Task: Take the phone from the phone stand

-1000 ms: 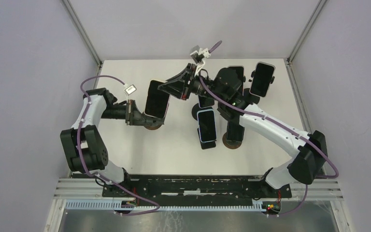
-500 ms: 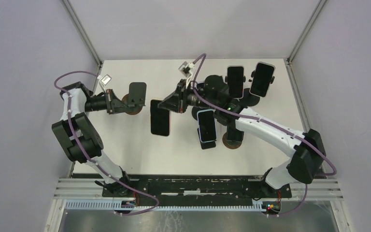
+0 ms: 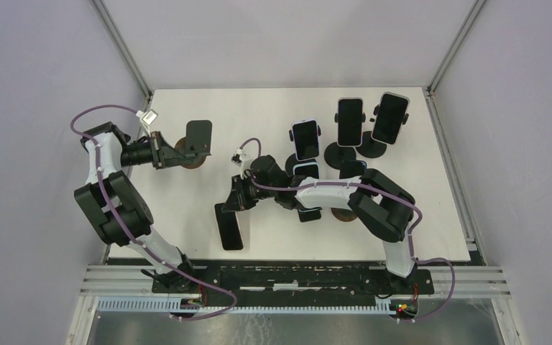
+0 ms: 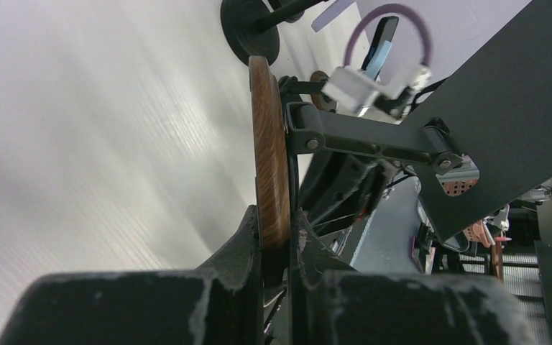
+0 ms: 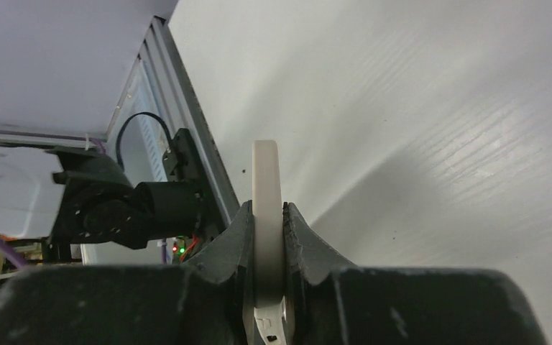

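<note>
Furthest left: left claw [image 4: 275,224], closed hard across the round wooden base [image 4: 268,165] of the phone stand [image 3: 200,135], pinching the disc on both faces. Stand empty (black back plate bare, nothing in the cradle), held up in the air, well clear of the desk.

Right of the stand and on its near side: phone [image 3: 228,228], already out of the cradle and well apart from it, dark face up, low over the desk [image 3: 180,215]. Not possible to tell from above whether touching the surface or just clear of it. Gripped at the end nearer the stand by the right claw [image 3: 234,200], jaws pressed on front and back faces, pale edge showing between them in the wrist view.

Further right of the stand: 3 other phones [image 3: 349,122] upright in their own holders, plus 2 more partly hidden under the right arm (none of them part of this job).

Handling, as a judgement: a stiff, flat slab, fairly heavy for its thickness, with slick faces prone to scratching or cracking. Best held across the 2 broad faces, nearer mid-length than at one end (less droop and swing of the free end that way). Worth lowering flat and gently, and letting go only once fully resting on the desk.
</note>
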Controlling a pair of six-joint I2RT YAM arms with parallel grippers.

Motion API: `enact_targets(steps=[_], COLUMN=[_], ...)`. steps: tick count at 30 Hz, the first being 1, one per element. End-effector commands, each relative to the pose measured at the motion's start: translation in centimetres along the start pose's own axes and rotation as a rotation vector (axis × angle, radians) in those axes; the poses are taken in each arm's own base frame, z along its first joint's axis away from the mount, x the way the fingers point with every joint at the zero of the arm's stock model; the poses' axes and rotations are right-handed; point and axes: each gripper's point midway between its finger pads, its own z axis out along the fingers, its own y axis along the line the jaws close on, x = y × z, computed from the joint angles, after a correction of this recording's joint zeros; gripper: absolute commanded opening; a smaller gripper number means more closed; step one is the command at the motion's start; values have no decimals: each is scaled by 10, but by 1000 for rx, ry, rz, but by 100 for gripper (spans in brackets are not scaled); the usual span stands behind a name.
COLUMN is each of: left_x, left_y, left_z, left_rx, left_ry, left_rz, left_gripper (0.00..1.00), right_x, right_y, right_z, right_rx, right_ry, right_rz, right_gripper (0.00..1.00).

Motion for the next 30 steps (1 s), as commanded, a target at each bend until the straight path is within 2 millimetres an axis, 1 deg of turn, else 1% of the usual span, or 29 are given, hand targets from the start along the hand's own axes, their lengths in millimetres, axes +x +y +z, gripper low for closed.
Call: enact_targets(steps=[1, 3, 5, 8, 9, 10, 11, 13, 14, 15, 16, 17, 19, 21, 24, 28, 30], left_x=[-5, -2, 1, 7, 9, 12, 14, 19, 21, 23, 24, 25, 27, 29, 32, 35, 36], left_y=[-15, -14, -11, -4, -1, 1, 4, 8, 10, 10, 10, 10, 8, 6, 1, -2, -3], left_z=[-1, -1, 1, 3, 4, 5, 6, 8, 9, 10, 11, 11, 12, 13, 15, 18, 19], left_rx=[25, 27, 31, 34, 36, 40, 43, 50, 54, 57, 60, 61, 63, 66, 69, 75, 78], left_ry=[-39, -36, -33, -22, -17, -13, -8, -2, 0, 0, 0, 1, 4, 9, 16, 27, 32], left_rz=[25, 21, 17, 18, 13, 9, 0, -14, -21, -19, -22, -20, -10, -4, 9, 12, 15], left_gripper=[2, 2, 2, 2, 2, 2, 2, 2, 2, 2, 2, 2, 2, 2, 2, 2, 2], right_x=[-46, -44, -41, -32, -30, -29, -28, -27, -29, -30, -31, -35, -43, -53, -73, -106, -121], right_y=[24, 15, 2, -23, -33, -38, -45, -55, -57, -60, -61, -59, -56, -50, -36, -10, 8], right_z=[14, 20, 26, 30, 29, 29, 27, 23, 20, 18, 16, 14, 9, 4, -11, -44, -62], right_rx=[-73, -59, -24, 67, 96, 113, 137, 178, 195, 213, 224, 225, 231, 227, 211, 158, 96], right_ry=[-164, -173, -176, -172, -170, -170, -172, -178, -187, -195, -197, -204, -215, -232, -264, -327, -361], right_rz=[6, 16, 21, 4, 1, 0, 1, -2, -11, -18, -26, -36, -55, -77, -113, -173, -204], right_gripper=[0, 0, 0, 0, 2, 5, 10, 26, 34, 43, 49, 52, 61, 69, 81, 87, 89])
